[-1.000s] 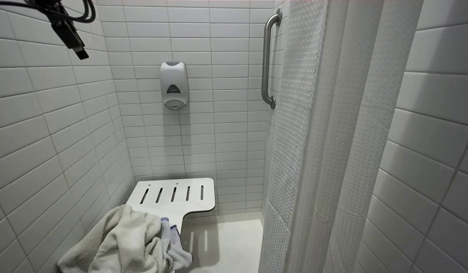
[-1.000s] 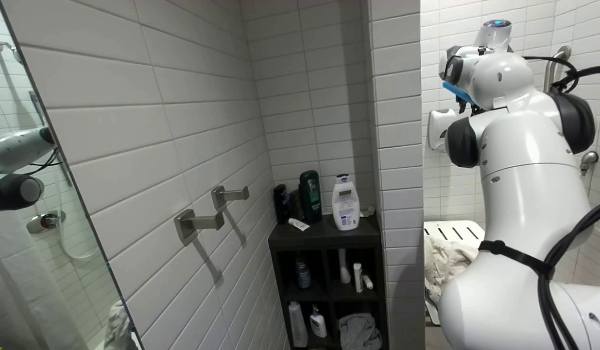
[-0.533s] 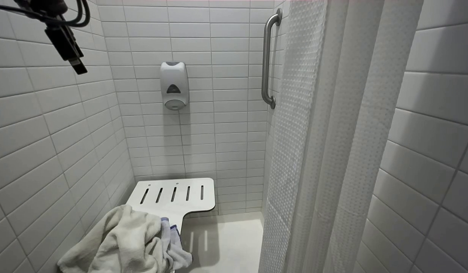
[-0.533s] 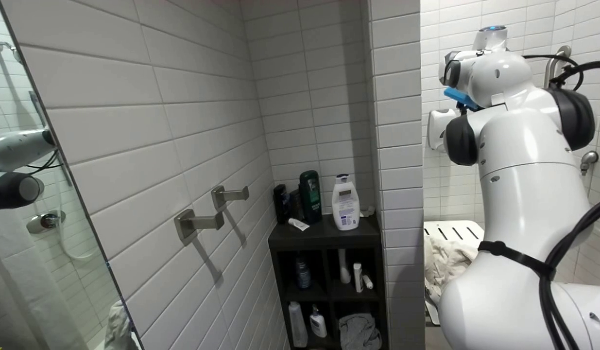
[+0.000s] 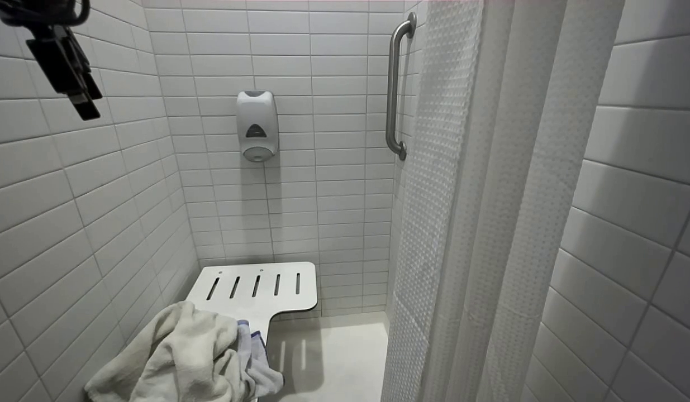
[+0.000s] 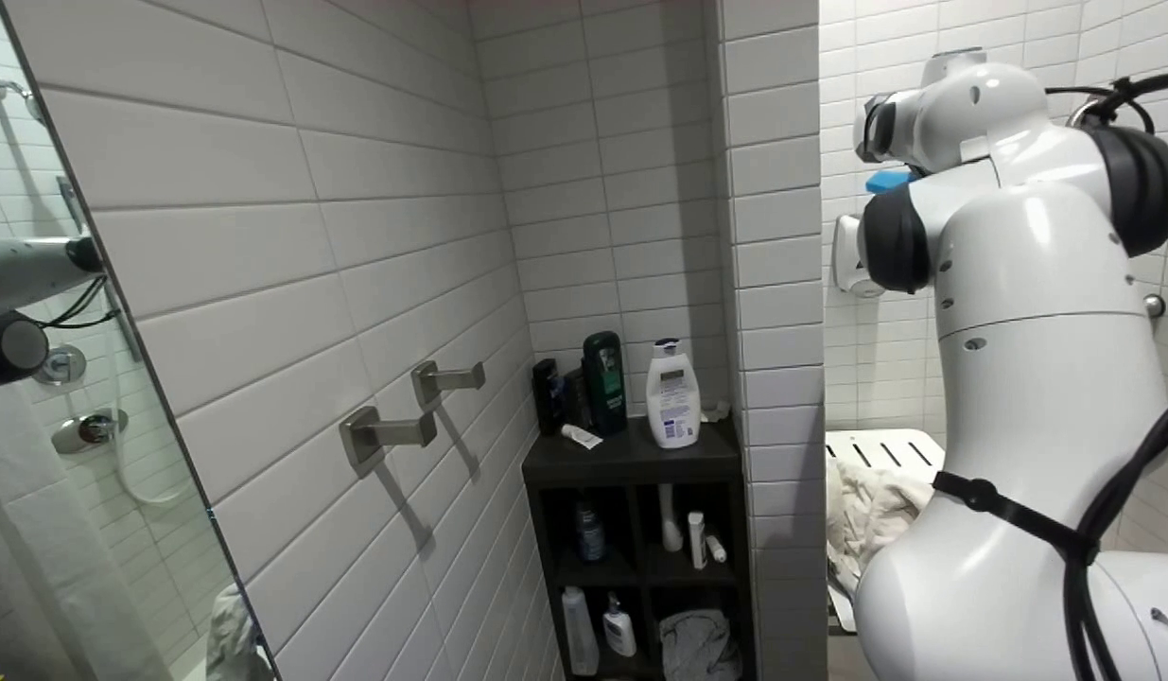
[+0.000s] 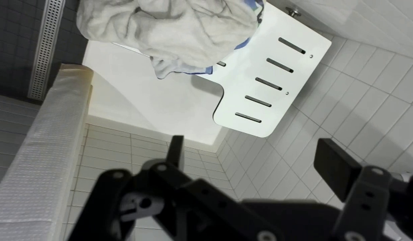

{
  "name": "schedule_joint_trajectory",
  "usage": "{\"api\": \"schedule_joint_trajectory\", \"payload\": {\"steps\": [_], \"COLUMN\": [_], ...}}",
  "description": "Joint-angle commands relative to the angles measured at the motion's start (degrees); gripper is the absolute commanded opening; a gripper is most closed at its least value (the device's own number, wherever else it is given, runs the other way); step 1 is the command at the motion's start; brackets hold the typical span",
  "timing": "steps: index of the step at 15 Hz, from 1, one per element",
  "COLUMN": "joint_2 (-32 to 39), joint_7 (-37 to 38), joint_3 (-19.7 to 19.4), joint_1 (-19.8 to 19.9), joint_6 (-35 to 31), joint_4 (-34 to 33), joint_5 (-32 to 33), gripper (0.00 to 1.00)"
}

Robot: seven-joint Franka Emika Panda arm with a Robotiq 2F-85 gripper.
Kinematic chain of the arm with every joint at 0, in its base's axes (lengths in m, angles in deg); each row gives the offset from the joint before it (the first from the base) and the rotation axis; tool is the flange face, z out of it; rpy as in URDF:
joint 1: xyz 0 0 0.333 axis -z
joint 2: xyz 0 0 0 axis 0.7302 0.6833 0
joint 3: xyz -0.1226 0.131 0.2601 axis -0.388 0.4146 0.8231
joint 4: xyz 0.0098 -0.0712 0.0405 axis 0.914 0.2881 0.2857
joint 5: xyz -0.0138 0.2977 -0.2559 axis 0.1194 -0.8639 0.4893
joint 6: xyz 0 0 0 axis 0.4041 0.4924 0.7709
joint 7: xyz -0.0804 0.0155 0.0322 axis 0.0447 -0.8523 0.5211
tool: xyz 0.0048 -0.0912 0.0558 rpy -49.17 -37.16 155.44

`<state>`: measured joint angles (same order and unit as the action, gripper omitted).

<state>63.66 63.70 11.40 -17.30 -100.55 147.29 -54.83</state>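
My gripper [image 7: 254, 157] stands wide open in the wrist view, with nothing between its dark fingers. Beyond the fingertips is a white slotted shower seat [image 7: 270, 72]. A crumpled cream towel [image 7: 179, 31] lies on that seat, with a blue-edged cloth [image 7: 168, 65] beneath it. In an exterior view the gripper [image 5: 90, 103] hangs at the upper left near the tiled wall, well above the towel [image 5: 182, 352] and touching nothing. A white soap dispenser [image 5: 258, 125] is fixed to the back wall, to the right of the gripper. The arm [image 6: 1037, 284] hides the gripper in an exterior view.
A white shower curtain [image 5: 490, 195] hangs on the right, by a steel grab bar [image 5: 396, 84]. A dark shelf unit [image 6: 631, 459] holds several bottles and a grey cloth [image 6: 700, 645]. Two metal hooks [image 6: 399, 432] jut from the wall beside a mirror [image 6: 92, 473].
The gripper has moved left and down in an exterior view, and its two fingertips now show apart. The arm's upper links have shifted to the right. Towel and seat have stayed put.
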Motion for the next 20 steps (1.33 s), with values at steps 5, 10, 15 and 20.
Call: {"api": "schedule_joint_trajectory", "payload": {"steps": [5, 10, 15, 20], "joint_2": [-12.5, -17.2, -23.9, -32.0], "joint_7": [-2.6, -11.3, -18.2, -22.1], "joint_3": [-1.9, -1.3, -3.6, -4.7], "joint_1": [-2.0, -1.4, -2.4, -3.2], "joint_6": [-3.8, -11.8, -15.8, -23.7], "joint_4": [18.8, 31.3, 46.0, 61.8], "joint_5": [6.0, 4.3, 4.7, 6.2], "gripper": [1.0, 1.0, 1.0, 1.0]}}
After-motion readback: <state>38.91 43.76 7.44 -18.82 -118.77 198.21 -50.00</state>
